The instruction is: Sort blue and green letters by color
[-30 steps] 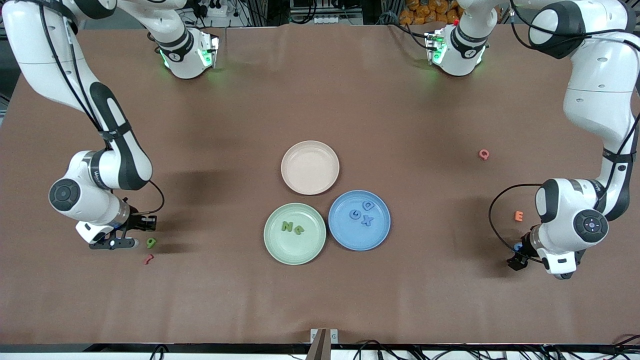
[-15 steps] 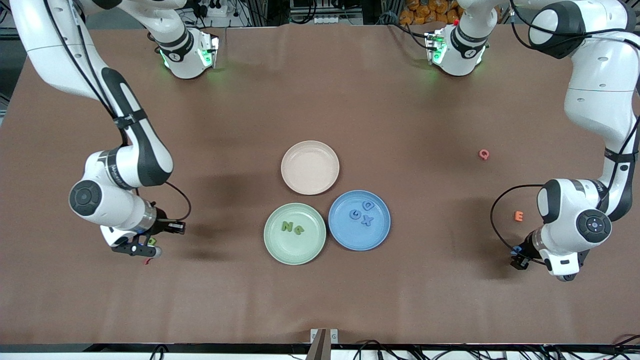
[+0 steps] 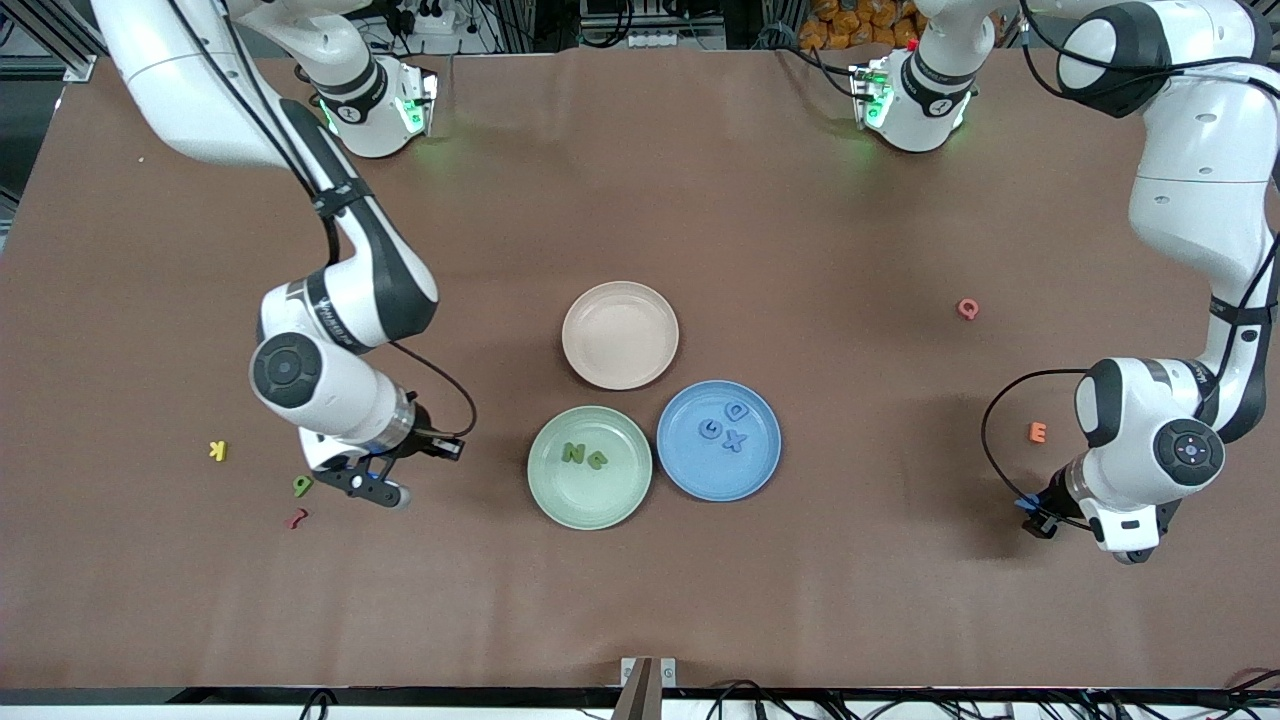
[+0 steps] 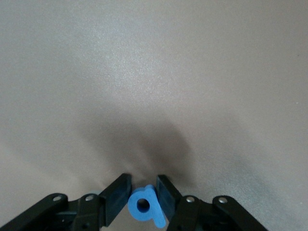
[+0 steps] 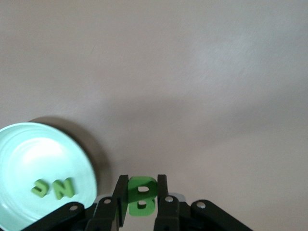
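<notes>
Right gripper is clamped on the green B, up over the brown table just short of the green plate holding two green pieces. Left gripper pinches the blue letter a at its own end of the table.

Looking down from high across the brown-covered table toward both arm bases; peering close past each wrist's black two-finger tool at bare table, sharing with the front view the pale green round plate.
</notes>
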Tool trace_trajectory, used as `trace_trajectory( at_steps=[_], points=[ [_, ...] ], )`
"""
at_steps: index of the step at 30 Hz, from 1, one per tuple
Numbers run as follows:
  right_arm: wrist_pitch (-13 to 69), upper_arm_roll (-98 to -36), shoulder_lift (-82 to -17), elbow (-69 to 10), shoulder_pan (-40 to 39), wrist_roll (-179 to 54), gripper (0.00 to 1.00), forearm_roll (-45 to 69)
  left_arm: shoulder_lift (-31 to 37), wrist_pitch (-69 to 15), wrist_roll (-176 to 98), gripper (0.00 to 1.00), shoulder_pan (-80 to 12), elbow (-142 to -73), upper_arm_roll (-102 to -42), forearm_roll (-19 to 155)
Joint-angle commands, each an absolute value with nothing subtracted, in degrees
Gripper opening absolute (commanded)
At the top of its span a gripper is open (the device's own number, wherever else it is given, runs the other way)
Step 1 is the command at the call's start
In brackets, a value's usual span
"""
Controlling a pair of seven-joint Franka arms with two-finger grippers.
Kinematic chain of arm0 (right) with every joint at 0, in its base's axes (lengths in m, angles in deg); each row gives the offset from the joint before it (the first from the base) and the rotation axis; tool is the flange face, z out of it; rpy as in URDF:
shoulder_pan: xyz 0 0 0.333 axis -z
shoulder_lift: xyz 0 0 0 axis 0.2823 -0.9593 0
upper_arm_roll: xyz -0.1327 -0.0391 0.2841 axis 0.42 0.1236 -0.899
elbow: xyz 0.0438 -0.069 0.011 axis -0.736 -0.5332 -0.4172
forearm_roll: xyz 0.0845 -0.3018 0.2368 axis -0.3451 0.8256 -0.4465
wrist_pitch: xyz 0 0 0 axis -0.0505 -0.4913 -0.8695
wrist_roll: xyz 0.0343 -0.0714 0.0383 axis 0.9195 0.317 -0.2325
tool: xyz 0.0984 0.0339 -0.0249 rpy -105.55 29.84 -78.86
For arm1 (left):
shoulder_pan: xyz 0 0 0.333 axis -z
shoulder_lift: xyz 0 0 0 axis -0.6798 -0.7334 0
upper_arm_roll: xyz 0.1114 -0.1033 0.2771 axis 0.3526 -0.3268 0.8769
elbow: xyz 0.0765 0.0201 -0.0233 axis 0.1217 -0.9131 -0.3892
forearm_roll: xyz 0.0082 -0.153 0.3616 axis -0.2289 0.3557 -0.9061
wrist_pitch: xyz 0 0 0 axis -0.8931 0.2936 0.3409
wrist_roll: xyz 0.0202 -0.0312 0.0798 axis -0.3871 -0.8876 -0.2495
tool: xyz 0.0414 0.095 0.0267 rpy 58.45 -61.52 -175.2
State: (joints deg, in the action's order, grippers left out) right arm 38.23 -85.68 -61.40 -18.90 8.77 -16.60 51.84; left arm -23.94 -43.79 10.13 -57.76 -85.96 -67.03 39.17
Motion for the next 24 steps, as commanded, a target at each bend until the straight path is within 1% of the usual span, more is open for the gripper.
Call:
trace_trajectory(
  at_steps=[1, 11, 17, 24],
  points=[
    [37.83, -85.59, -63.76, -15.48, 6.29, -10.91, 0.00, 51.72, -23.30, -43.22, 8.81, 0.13, -57.50, -85.70, -66.54, 38.72],
    [38.10, -85.50, -67.88, -10.73, 0.67, -2.03, 0.00, 52.07, -21.01, -40.23, 8.63, 0.13, -57.24, -85.70, -67.50, 38.98],
    [38.10, -85.15, -71.49, -6.42, -2.23, 1.67, 0.00, 52.25, -19.70, -37.77, 8.90, 0.13, -57.24, -85.70, -70.58, 38.98],
    [39.06, -84.71, -75.18, -2.82, -4.96, 4.83, 0.00, 52.43, -18.90, -35.40, 11.79, 0.13, -56.80, -85.70, -77.60, 39.07]
  ],
)
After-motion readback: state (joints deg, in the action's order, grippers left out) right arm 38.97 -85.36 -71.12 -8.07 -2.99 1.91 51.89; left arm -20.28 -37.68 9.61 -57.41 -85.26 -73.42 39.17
